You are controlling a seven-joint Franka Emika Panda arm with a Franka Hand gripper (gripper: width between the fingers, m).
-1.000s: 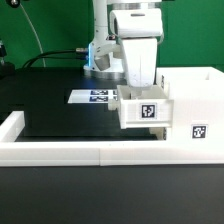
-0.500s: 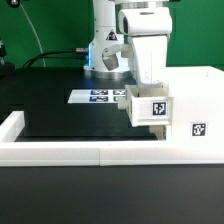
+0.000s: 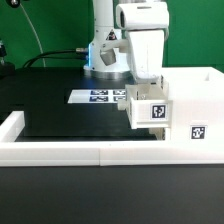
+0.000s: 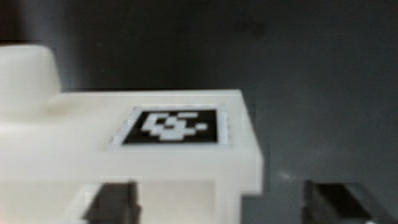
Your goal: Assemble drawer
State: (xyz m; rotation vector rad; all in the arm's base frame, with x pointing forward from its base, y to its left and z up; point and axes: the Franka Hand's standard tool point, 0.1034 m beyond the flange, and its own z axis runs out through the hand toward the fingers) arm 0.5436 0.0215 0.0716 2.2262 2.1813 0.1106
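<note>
the wrist view shows the end effector [image 4: 217, 200] fingers part open over the tagged tray [image 3: 148, 108] beside the casing [image 3: 195, 110].

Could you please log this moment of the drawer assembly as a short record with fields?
part at the gripper: small white tray, tag facing the camera
gripper: part open over the tray
tray position: at the casing's open side, toward the exterior view's right
other items: marker board on the black mat, white border rail in front
second tray: not visible
wrist view: tagged tray face between the gripper's fingers
</note>
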